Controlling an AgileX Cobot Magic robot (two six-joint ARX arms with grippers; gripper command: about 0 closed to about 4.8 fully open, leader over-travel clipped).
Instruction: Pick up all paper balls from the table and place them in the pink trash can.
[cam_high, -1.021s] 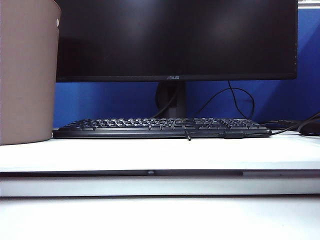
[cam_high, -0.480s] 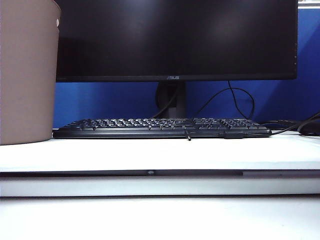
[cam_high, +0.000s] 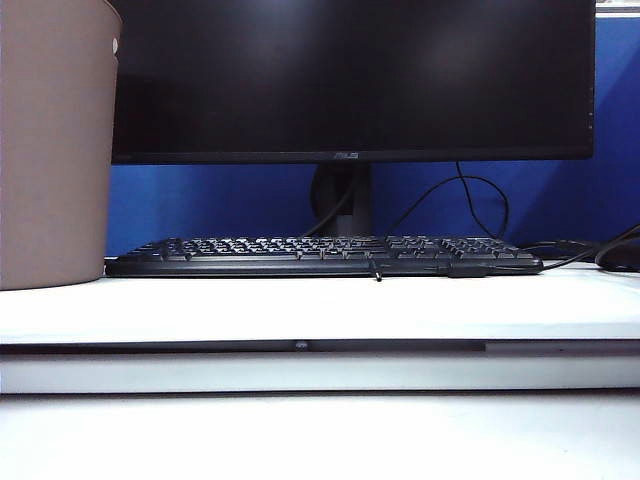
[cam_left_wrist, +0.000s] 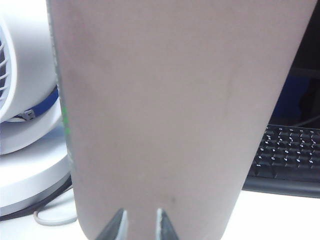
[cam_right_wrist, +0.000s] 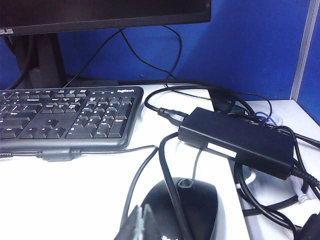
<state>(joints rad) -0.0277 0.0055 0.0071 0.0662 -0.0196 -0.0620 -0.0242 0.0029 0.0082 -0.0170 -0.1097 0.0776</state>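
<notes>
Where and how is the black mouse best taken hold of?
Probably across its two long sides, from above: the mouse lies flat, low and rounded, cables crowding its far end. The right claw, shut, hangs just before it; the left claw, slightly open, faces the pink trash can.

Left gripper (cam_left_wrist: 140, 226) and right gripper (cam_right_wrist: 141, 220) have dark, pale-edged tapered fingertips

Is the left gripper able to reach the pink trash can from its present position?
Probably yes. In the left wrist view the left gripper points straight at the wall of the pink trash can, its fingertips slightly apart and empty, and nothing shows between them and the can.
</notes>
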